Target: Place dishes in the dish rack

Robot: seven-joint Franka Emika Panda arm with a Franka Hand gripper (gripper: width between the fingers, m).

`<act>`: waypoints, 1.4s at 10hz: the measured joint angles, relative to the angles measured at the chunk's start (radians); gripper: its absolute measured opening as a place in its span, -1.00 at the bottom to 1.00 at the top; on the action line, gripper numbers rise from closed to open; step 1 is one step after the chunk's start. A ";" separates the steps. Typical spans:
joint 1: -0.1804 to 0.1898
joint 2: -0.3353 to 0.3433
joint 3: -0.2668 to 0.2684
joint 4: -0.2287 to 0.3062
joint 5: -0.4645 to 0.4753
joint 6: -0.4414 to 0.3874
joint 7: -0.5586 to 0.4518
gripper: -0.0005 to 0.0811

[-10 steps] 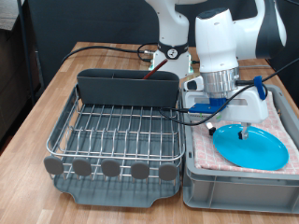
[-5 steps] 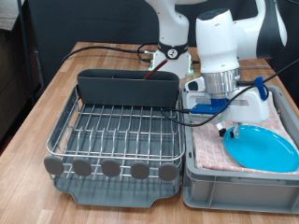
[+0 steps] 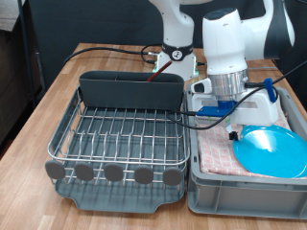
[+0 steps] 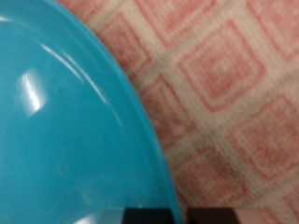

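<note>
The light-blue plate [image 3: 273, 153] lies in the grey bin on the exterior view's right, with its left rim raised a little. My gripper [image 3: 233, 134] is at that left rim and looks shut on it. In the wrist view the plate [image 4: 65, 121] fills about the left half of the picture, and its rim runs down between my dark fingertips [image 4: 154, 217], which stand very close together. The dish rack [image 3: 115, 134], a silver wire grid in a dark grey tray, stands on the exterior view's left with nothing on its grid. The white mug is out of view.
The grey bin [image 3: 240, 187] is lined with pink checked cloth [image 4: 234, 84]. The rack's tall grey back compartment [image 3: 129, 91] stands behind the grid. Black cables [image 3: 106, 50] run over the wooden table [image 3: 58, 91] to the robot base at the exterior view's top.
My gripper hardly moved and has closed at the plate's left rim. The plate has shifted towards the exterior view's right and its left rim has come up.
</note>
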 joint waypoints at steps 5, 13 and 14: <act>0.126 -0.167 -0.255 0.010 -0.561 -0.309 0.447 -0.92; 0.100 -0.348 -0.349 0.175 -0.909 -0.882 0.693 -0.95; 0.094 -0.366 -0.354 0.172 -0.916 -0.871 0.704 -0.95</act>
